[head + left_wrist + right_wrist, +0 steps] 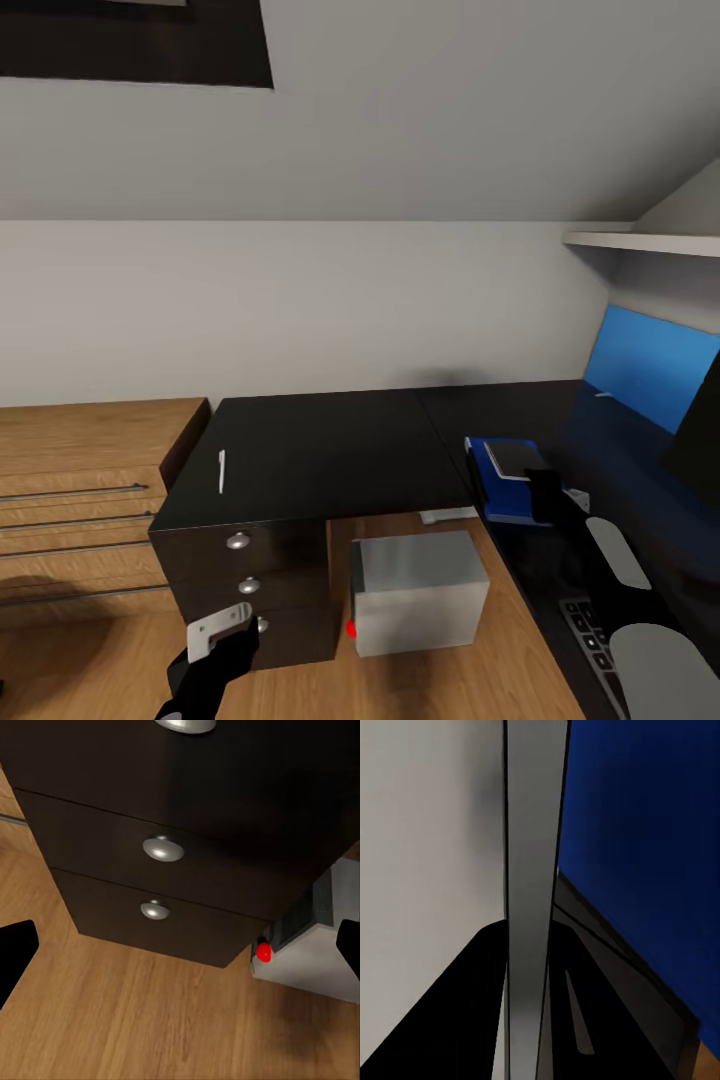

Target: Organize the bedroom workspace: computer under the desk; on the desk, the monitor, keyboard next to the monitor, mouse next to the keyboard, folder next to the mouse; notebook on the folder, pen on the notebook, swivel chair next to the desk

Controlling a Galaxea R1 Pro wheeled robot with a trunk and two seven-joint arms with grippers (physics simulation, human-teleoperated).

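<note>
Light wood floor (520, 670) lies bare around the left gripper (225, 628), which hangs low in front of the desk's (330, 450) dark drawers (245, 580). In the left wrist view its two black fingers (15, 952) stand wide apart at the picture's edges, holding nothing, with the round silver knobs (163, 848) ahead. Just beside the drawer stack, in the gap under the desktop, sits the computer (420, 590), its red button (263, 952) at the near corner.

Along the desk's right wing the right arm (600, 580) lies over the black top, with the keyboard (590, 630) showing beside it. Further on, the notebook (515, 458) is held in the right jaws over the folder (495, 490), near the desk's inner edge. The pen (221, 470) lies alone towards the desktop's left edge, well apart from them. A light wood chest (80, 490) adjoins that end. Beyond stands the blue back panel (650, 370), then the pale grey wall (300, 300).
</note>
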